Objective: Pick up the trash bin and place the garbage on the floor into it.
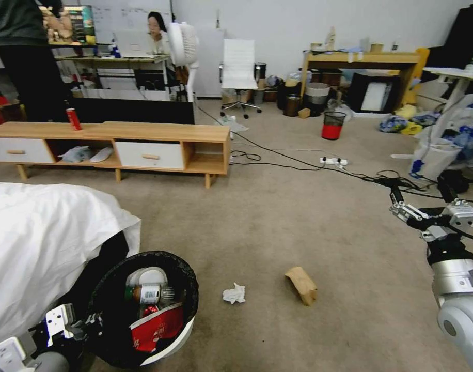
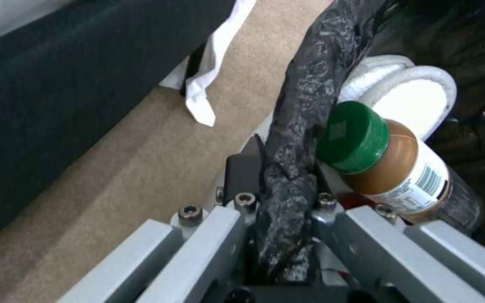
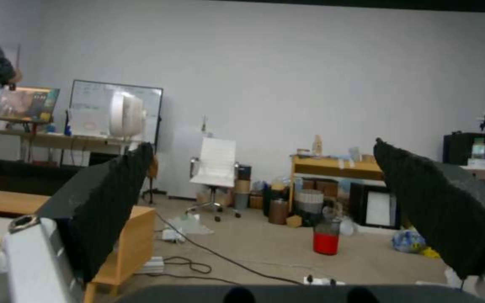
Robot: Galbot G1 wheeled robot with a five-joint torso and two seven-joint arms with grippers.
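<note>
Left gripper [image 1: 84, 325]: near left, low by the robot's body; clenched on the black-bagged rim of the trash bin [image 1: 182, 338]. In the left wrist view the fingers [image 2: 242, 172] pinch the folded bag edge between them.
Trash bin: near left, tilted so its mouth faces up toward the head camera; just beside a white sheet [image 1: 40, 232] draped over a dark piece of furniture.
Inside the bin: a green-capped bottle [image 1: 146, 293] with a white label, a red-and-white wrapper [image 1: 159, 325], a bit of red can [image 1: 150, 310], a white roll-like item [image 1: 146, 276] at the far side.
Garbage on the floor [image 1: 298, 227]: crumpled tissue [image 1: 234, 294] and brown paper bag [image 1: 301, 284], near centre, close together but apart, right of the bin.
Right gripper [image 1: 422, 206]: right side, raised above the carpet, well apart from the litter; released, its dark pads [image 3: 107, 198] spread wide with nothing between them.
Far background: low wooden cabinet [image 1: 159, 139] at left with an upright red can [image 1: 73, 119] on top; black cables [image 1: 298, 160] across the carpet; small black mesh bin [image 1: 333, 125] with red bottom, far centre.
</note>
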